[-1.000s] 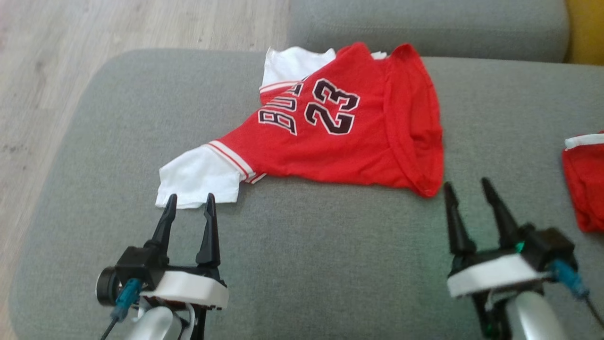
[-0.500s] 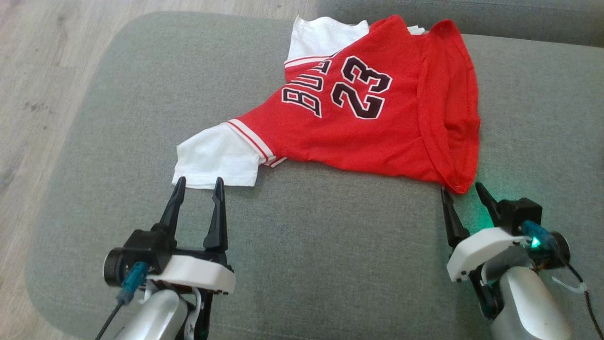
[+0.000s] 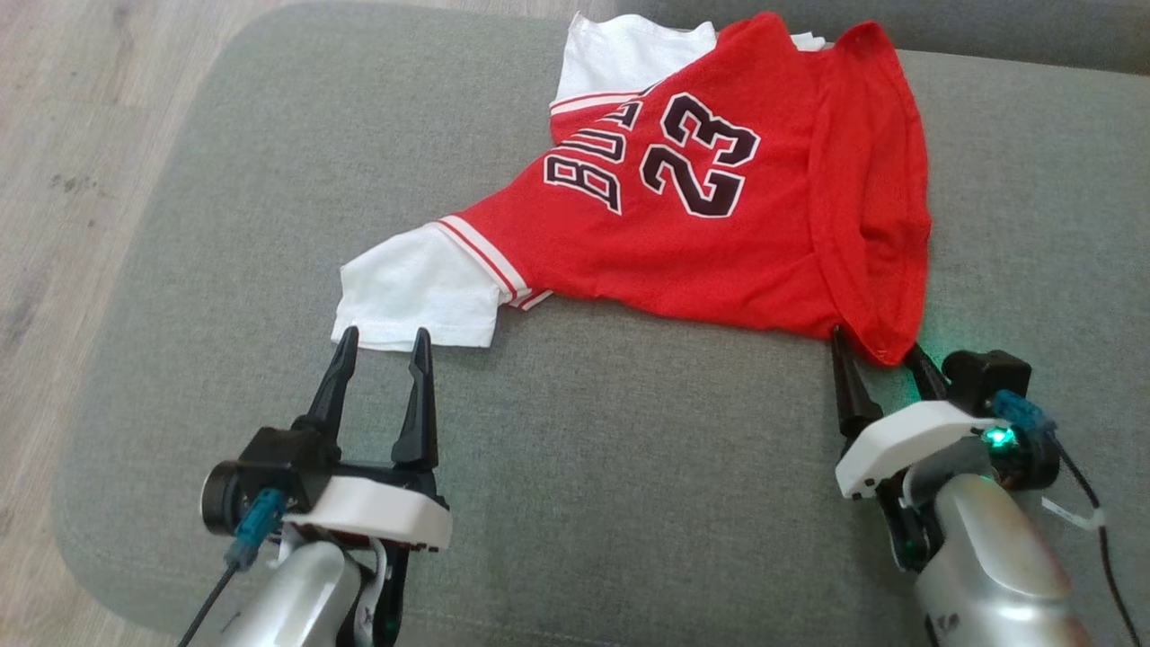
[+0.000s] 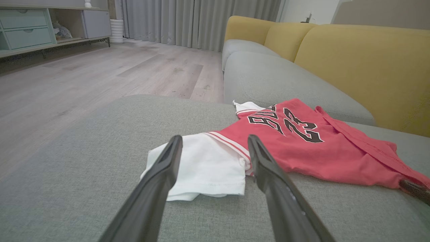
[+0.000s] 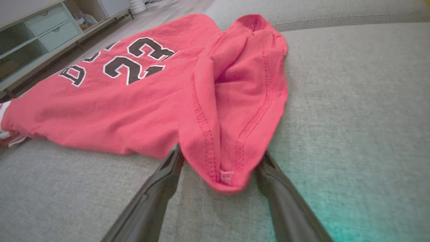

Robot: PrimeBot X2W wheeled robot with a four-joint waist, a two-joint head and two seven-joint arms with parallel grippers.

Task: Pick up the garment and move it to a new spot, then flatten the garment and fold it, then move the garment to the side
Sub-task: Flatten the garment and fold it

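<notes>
Bearing "23", red jersey (image 3: 719, 243); left gripper (image 3: 384, 334) and right gripper (image 3: 873, 346) both released.

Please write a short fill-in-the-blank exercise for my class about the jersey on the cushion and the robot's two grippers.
1. The number printed on the red jersey is ____.
2. The left gripper points at the jersey's ____ sleeve.
3. The right gripper straddles the jersey's near corner with its jaws ____.
4. The jersey lies on a ____ cushion.
Missing words: 23; white; open; grey.
</notes>
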